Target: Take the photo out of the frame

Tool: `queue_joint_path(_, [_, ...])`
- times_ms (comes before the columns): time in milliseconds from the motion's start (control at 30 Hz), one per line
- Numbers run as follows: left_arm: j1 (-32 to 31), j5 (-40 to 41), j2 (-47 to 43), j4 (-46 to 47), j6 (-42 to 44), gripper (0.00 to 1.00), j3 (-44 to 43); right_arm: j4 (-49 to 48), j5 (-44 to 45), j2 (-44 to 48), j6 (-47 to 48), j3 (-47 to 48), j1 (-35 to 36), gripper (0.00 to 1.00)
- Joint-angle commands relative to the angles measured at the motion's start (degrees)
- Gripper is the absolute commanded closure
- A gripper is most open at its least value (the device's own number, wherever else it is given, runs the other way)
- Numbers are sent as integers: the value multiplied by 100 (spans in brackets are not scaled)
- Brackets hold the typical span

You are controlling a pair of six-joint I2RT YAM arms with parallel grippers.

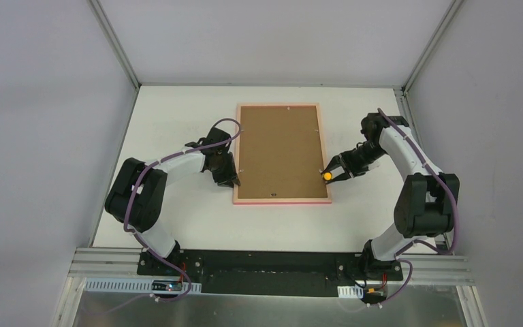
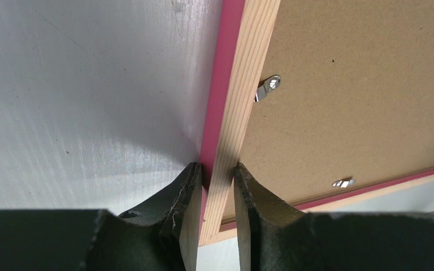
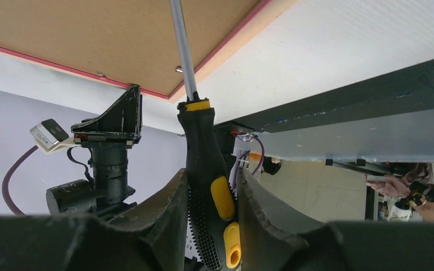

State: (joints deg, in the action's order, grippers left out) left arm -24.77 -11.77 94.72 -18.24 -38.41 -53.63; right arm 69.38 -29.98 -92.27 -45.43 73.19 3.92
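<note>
The pink frame [image 1: 282, 199] lies face down on the white table, its brown back board [image 1: 282, 150] up. The photo's picture side is hidden under the board. My left gripper [image 1: 230, 178] is shut on the frame's left rail near the front corner; in the left wrist view its jaws [image 2: 217, 169] pinch the pale wood and pink edge [image 2: 248, 84]. Small metal tabs [image 2: 268, 87] sit on the board. My right gripper [image 1: 334, 170] is shut on a black and yellow screwdriver [image 3: 203, 147]. Its shaft [image 3: 182, 51] reaches over the frame's right edge [image 3: 62, 66]; its tip is out of view.
The white table [image 1: 177, 122] is ringed by grey enclosure walls and metal posts. A black base rail [image 1: 272, 262] runs along the near edge. The left arm's wrist [image 3: 107, 147] shows across the frame in the right wrist view.
</note>
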Motion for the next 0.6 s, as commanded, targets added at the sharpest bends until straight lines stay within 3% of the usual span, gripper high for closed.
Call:
queue_joint_path(0, [-36, 179, -16, -250, -65, 74, 173, 596, -224, 256, -596, -232, -63, 100])
queue_joint_path(233, [-36, -66, -415, -246, -38, 71, 14, 262, 0, 98, 299, 1003, 96, 100])
queue_joint_path(433, [-38, -367, -998, -118, 213, 57, -453, -49, -1029, -687, 1304, 1846, 855, 100])
queue_joint_path(567, [-44, -985, -1428, 756, 408, 47, -501, -479, -1912, -979, 1557, 2178, 1412, 100])
